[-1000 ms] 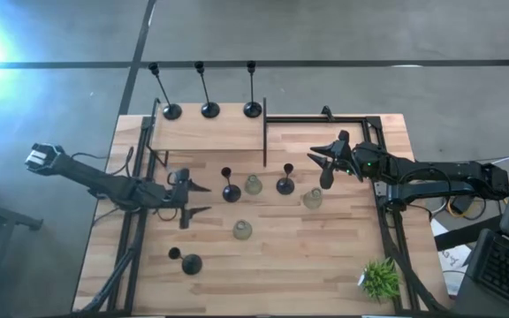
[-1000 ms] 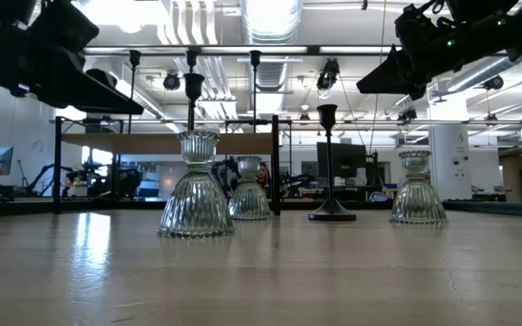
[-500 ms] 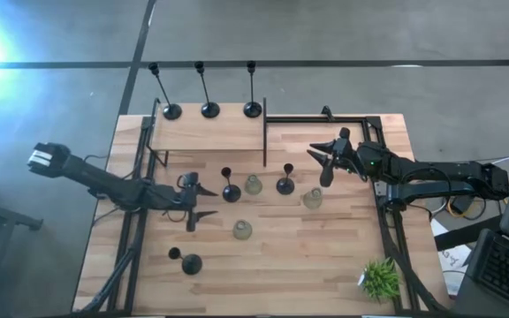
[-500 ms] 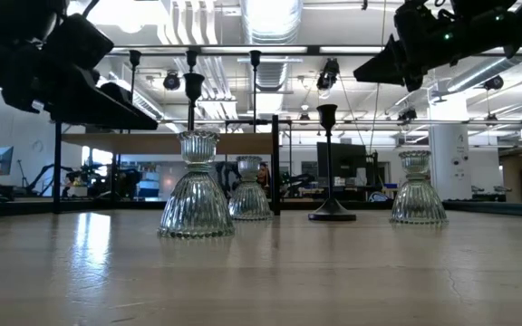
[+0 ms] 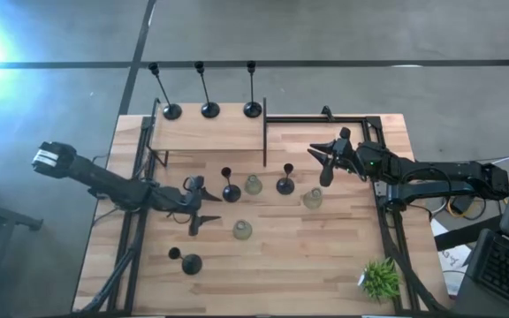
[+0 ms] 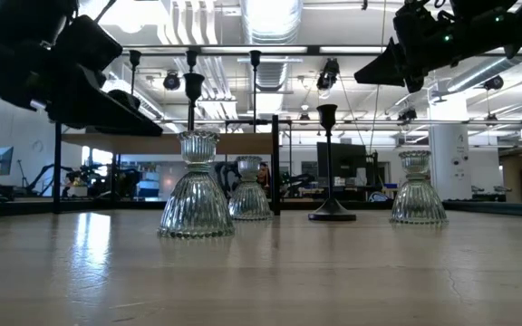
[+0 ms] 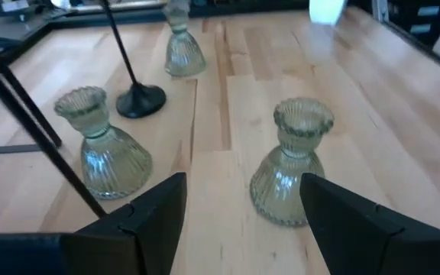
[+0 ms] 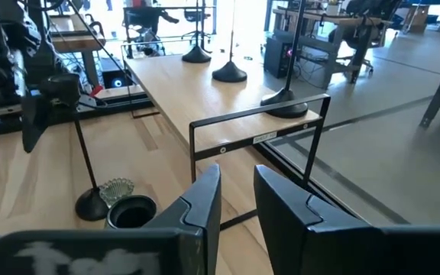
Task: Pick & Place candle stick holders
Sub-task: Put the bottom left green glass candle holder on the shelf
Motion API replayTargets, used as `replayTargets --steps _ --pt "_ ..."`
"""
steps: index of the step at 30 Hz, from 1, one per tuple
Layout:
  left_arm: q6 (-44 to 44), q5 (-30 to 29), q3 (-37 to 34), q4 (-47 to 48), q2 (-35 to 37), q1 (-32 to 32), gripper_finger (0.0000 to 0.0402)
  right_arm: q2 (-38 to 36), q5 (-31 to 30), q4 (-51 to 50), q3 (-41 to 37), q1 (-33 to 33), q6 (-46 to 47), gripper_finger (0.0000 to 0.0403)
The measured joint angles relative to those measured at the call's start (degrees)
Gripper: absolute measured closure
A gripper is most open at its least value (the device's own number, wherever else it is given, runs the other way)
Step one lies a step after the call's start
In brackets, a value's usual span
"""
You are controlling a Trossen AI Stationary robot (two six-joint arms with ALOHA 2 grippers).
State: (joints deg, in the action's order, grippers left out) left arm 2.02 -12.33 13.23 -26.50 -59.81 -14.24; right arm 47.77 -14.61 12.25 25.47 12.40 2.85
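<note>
The wooden worktop (image 5: 325,265) is showing lots of bare wood along its near edge and in the middle of its right half.

The left hand (image 5: 203,201) is hanging over the left half of the worktop, with its two fingers spread wide and nothing between them. In its wrist view, a pale green glass holder (image 7: 290,164) is standing just past the fingertips, in the gap. That same glass holder (image 5: 242,230) is standing alone near the middle of the worktop.

Near the left end of the near edge, a short black holder (image 5: 190,263) is standing by itself. On the raised shelf (image 5: 228,132) at the far edge, three tall black holders (image 5: 209,109) are standing in a row.

In the middle, a short black holder (image 5: 231,193), a glass holder (image 5: 253,185) and another black holder (image 5: 285,185) are sitting close together. The room between them is tight. A third glass holder (image 5: 312,199) is standing a little to their right.

The right hand (image 5: 322,163) is hovering over the right half near the far edge, well apart from the holders. Its fingers are showing only a narrow gap and are holding nothing.

A small green plant (image 5: 380,278) is sitting at the near right corner.

In the low view both hands are dark shapes, cut off at the top.
</note>
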Motion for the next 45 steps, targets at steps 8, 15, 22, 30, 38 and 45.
replayTargets --steps 8,15,22,30,38,45 --pt "-2.3 0.6 0.4 -5.8 -8.0 0.1 0.0142 0.0 0.0 0.0 0.0 0.0 0.1 0.0314" --pt "-2.1 4.5 0.4 -14.9 -15.5 0.2 0.0142 0.0 0.0 0.0 0.0 0.0 0.2 0.0309" --pt "-2.4 6.2 2.6 -19.5 -22.0 0.3 0.0142 0.0 0.0 0.1 0.0 0.0 0.2 0.0319" --pt "-3.8 8.6 7.5 -19.4 -28.2 0.4 0.0142 0.0 0.0 0.0 -0.2 0.0 0.2 0.0325" --pt "-3.0 11.5 10.3 -19.5 -30.7 0.6 0.0142 0.0 0.0 0.0 -0.5 0.0 0.1 0.0312" --pt "-3.1 12.9 11.5 -19.4 -32.3 1.8 0.0142 0.0 0.0 0.0 -0.5 0.0 0.1 0.0309"
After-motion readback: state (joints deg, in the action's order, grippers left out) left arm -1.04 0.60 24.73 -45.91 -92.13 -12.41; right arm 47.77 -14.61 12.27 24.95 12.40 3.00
